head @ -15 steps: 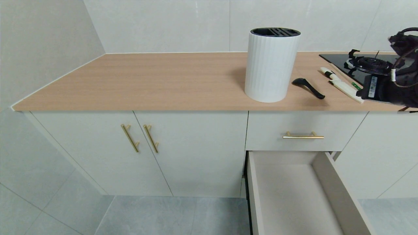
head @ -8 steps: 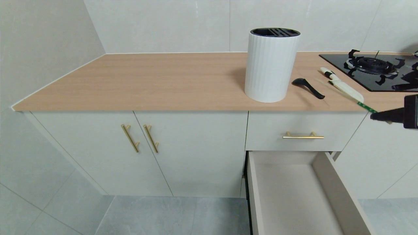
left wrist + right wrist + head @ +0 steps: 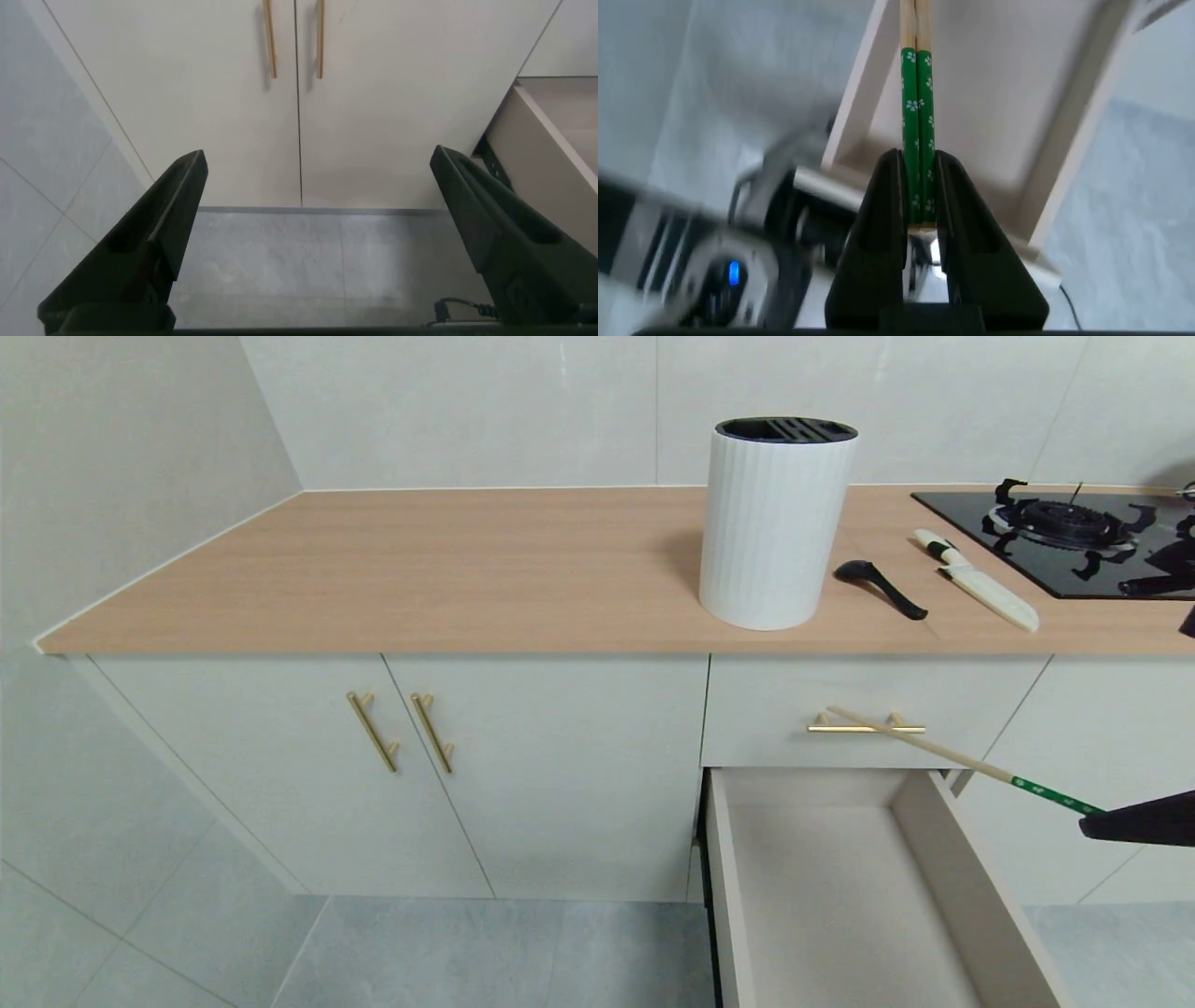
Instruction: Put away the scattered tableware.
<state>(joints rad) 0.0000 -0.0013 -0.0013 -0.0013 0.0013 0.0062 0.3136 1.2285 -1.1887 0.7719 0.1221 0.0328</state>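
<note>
Wood-grain surface (image 3: 448, 569) carries most of what is left to tidy, so by my reading the task is early in its course. Farthest left, the left gripper (image 3: 318, 159) hangs low before the cabinet doors (image 3: 187, 93) with its jaws spread wide and nothing between them. Moving right, a white ribbed holder (image 3: 778, 523) with a black slotted top stands upright on the surface, and no utensil sticks out of its slots. Below it and slightly right, the lower drawer (image 3: 957, 877) is pulled open. What shows of its floor is bare, so nothing appears to be stored yet. Back on the surface, a black spoon (image 3: 882, 586) lies just beside the holder. A knife (image 3: 976, 579) with a pale blade lies near it, between the spoon and the black hob (image 3: 1064, 537), and both look untouched. Right again, a pair of chopsticks (image 3: 952, 761) is in the air in front of the cabinet. Their tips cross the gold handle (image 3: 866, 728) of the closed drawer, above the open drawer's right wall. At the far right, the right gripper (image 3: 1139, 826) is clamped on their green ends. I judge that 1 item is on its way to the drawer and 2 items are left on the surface.
</note>
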